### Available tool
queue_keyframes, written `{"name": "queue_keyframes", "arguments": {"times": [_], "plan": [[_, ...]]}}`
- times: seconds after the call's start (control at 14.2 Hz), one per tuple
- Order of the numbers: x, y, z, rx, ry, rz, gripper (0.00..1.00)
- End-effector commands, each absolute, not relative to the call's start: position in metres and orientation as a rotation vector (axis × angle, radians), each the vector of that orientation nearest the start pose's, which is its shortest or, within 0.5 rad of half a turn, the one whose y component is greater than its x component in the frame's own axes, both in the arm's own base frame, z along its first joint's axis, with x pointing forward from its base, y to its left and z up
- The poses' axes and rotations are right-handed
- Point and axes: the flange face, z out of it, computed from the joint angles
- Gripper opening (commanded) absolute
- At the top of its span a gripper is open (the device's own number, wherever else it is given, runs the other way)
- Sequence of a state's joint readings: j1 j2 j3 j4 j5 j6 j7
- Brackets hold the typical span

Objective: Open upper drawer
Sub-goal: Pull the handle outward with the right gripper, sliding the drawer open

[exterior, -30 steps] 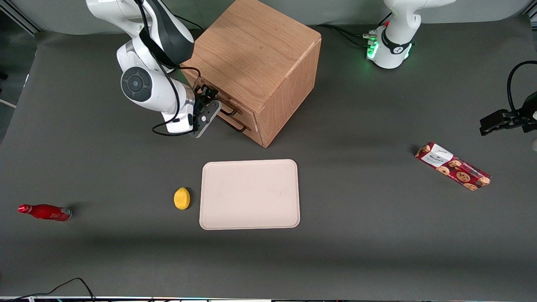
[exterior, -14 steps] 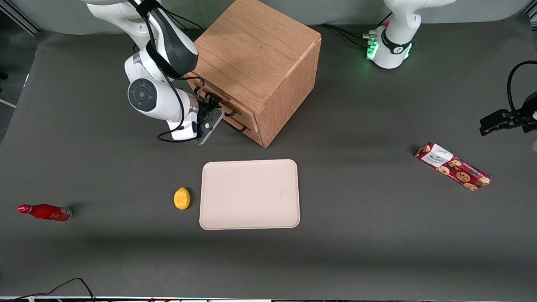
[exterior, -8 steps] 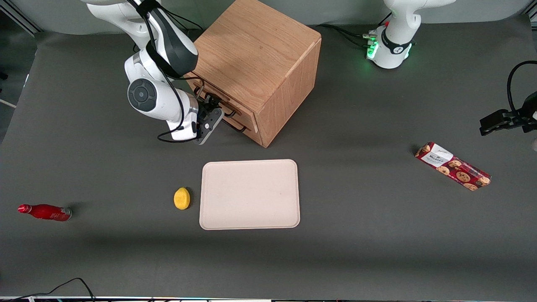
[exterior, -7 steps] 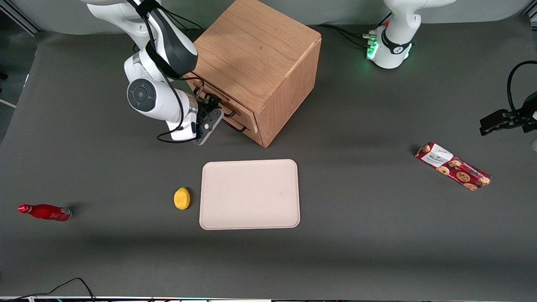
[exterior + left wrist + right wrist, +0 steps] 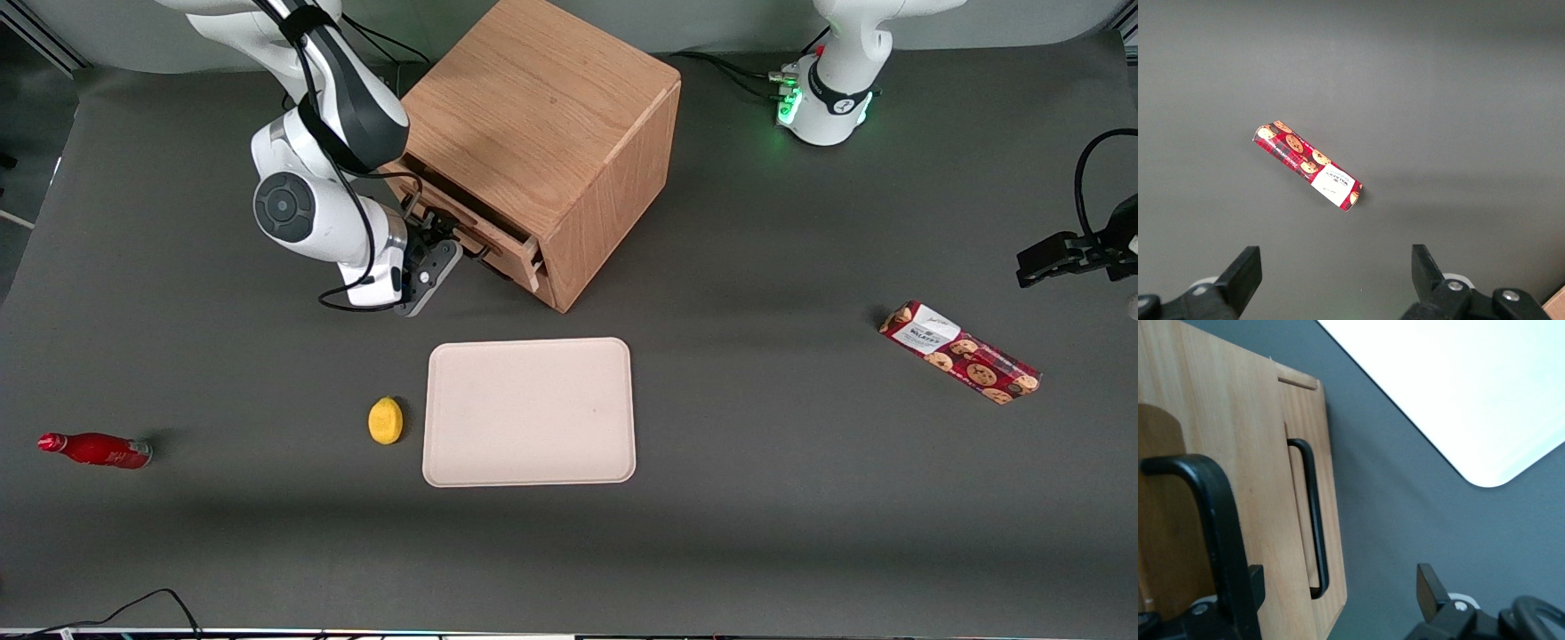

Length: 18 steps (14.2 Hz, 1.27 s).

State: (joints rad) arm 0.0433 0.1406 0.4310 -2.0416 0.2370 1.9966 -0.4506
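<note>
The cube-shaped wooden cabinet [image 5: 542, 98] stands near the back of the table. Its upper drawer [image 5: 514, 253] is pulled a short way out, with a dark gap showing under the cabinet top. My right gripper [image 5: 442, 233] is at that drawer's front, open. In the right wrist view the gripper [image 5: 1340, 581] has its fingers wide apart, and one finger [image 5: 1255, 583] sits against the upper drawer's black bar handle [image 5: 1215, 513]. The lower drawer [image 5: 1328, 453] with its own black handle [image 5: 1313, 520] stays shut, set back from the upper drawer's front [image 5: 1205, 407].
A beige tray [image 5: 529, 412] lies nearer the front camera than the cabinet, with a yellow lemon [image 5: 385, 420] beside it. A red bottle [image 5: 93, 450] lies toward the working arm's end. A cookie packet [image 5: 960, 352] lies toward the parked arm's end.
My gripper moved down to the upper handle, then drew back from the cabinet; the upper drawer came out with it and a gap opened under the cabinet top.
</note>
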Motion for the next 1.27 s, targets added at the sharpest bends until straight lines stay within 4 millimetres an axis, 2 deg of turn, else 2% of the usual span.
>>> {"name": "queue_keyframes", "arguments": {"times": [0.0,0.42,0.63,0.99,1.2], "plan": [[0.507,0.245,0.356,-2.671,-1.164,0.235,1.0],[0.531,0.215,0.368,-2.701,-1.148,0.181,1.0],[0.538,0.206,0.369,-2.704,-1.154,0.169,1.0],[0.559,0.176,0.373,-2.752,-1.13,0.142,1.0],[0.564,0.17,0.372,-2.752,-1.137,0.138,1.0]]}}
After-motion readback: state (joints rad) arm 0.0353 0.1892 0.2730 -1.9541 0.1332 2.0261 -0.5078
